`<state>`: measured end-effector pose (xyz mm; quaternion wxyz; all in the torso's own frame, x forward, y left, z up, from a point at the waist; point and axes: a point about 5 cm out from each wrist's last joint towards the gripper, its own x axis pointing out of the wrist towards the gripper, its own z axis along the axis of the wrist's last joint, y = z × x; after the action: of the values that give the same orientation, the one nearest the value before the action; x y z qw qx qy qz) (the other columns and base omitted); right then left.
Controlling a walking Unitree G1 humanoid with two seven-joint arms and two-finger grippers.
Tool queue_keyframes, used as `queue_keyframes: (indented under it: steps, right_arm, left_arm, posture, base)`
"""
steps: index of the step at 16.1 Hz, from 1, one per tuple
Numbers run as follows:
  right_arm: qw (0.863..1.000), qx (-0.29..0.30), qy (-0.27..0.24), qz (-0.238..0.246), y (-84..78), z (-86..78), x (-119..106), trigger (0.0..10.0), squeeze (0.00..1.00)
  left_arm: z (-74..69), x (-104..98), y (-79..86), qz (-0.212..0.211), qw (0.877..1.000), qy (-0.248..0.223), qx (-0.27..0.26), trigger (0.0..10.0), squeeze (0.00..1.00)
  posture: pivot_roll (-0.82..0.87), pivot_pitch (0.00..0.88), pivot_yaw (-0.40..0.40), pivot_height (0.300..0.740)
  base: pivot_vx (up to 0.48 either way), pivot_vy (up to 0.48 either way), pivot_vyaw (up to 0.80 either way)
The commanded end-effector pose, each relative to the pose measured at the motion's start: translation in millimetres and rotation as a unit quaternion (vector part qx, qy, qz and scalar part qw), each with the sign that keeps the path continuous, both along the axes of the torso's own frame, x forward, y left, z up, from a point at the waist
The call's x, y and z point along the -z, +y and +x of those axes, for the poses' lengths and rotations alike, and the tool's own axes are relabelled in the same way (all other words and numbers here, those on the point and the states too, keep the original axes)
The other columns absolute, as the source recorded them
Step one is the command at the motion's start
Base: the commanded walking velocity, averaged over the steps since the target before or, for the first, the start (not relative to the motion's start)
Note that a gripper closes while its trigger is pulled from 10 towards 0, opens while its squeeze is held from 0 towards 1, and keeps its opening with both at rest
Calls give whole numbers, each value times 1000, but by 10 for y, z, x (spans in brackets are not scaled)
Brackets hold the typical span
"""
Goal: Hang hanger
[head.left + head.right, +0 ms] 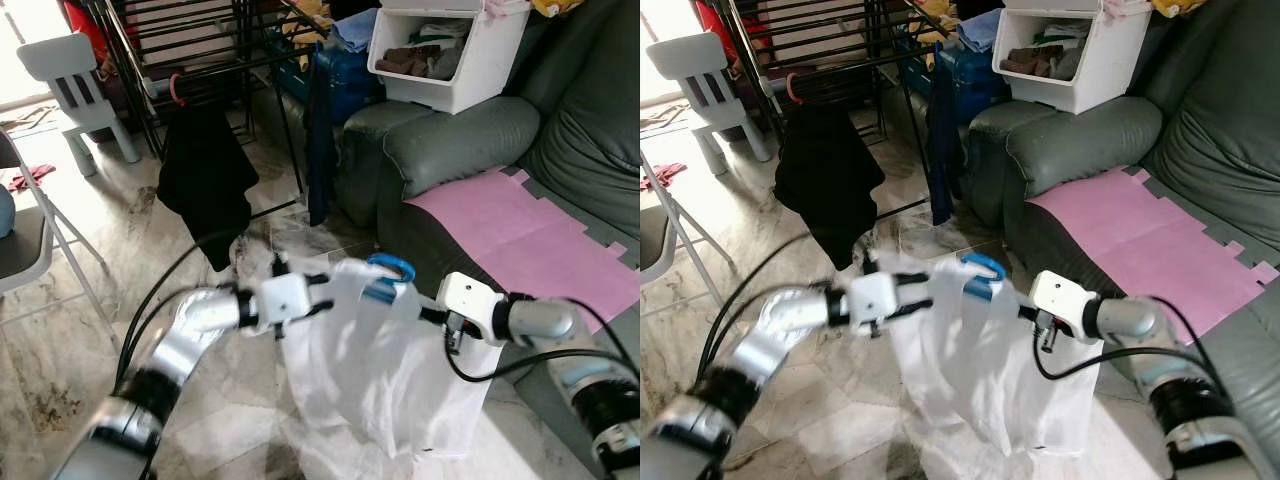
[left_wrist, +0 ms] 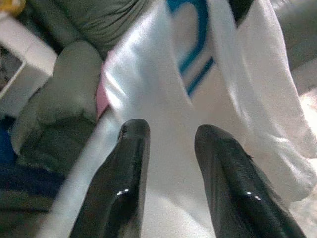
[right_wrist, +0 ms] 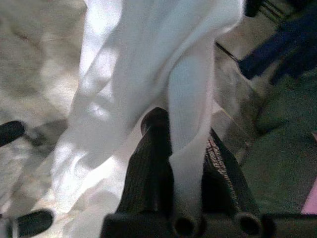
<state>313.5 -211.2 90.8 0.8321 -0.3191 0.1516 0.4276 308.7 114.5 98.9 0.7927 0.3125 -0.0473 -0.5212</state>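
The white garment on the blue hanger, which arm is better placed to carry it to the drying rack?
Probably left: the left gripper at the white garment is nearer the rack; the right gripper is sofa-side.

No text, label, brand or number can be read in these pictures. The surfaces in view carry no legible signs.

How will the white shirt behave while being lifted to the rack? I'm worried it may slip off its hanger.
The white shirt is probably floppy and light: it sags in folds between the left gripper and right gripper. It may slide on the blue hanger, since the fabric looks smooth.
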Motion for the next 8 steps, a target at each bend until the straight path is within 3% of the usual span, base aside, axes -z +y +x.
queue_keyframes:
  steps: [1,3,5,6,7,8]
  right_arm:
    - [999,35,-25,10,-15,38,-30,0,0]
    - [996,76,-20,35,28,16,46,0,0]
    - [980,181,-47,67,-4,63,60,0,0]
    - [977,197,-48,72,-18,69,63,0,0]
    - [963,245,-48,100,-41,62,88,0,0]
    - [959,259,-48,108,-44,54,97,0,0]
  left_arm:
    - [-4,-40,54,-22,1000,-6,-21,10000,1000]
    - [-40,-32,68,-94,992,9,-79,10000,1000]
    - [10,45,202,-161,959,15,-231,10000,1000]
    - [17,49,219,-164,955,10,-246,10000,1000]
    - [29,77,303,-191,933,8,-305,10000,1000]
    - [27,85,334,-200,924,8,-327,10000,1000]
  posture:
    - [-160,0,34,740]
    - [-161,0,36,740]
    - [-171,0,35,740]
    - [-171,0,35,740]
    - [-167,0,34,740]
    - [-167,0,34,740]
  base:
    - [0,0,0]
    - [0,0,0]
    - [0,0,0]
    - [0,0,0]
    - [0,0,0]
    - [0,0,0]
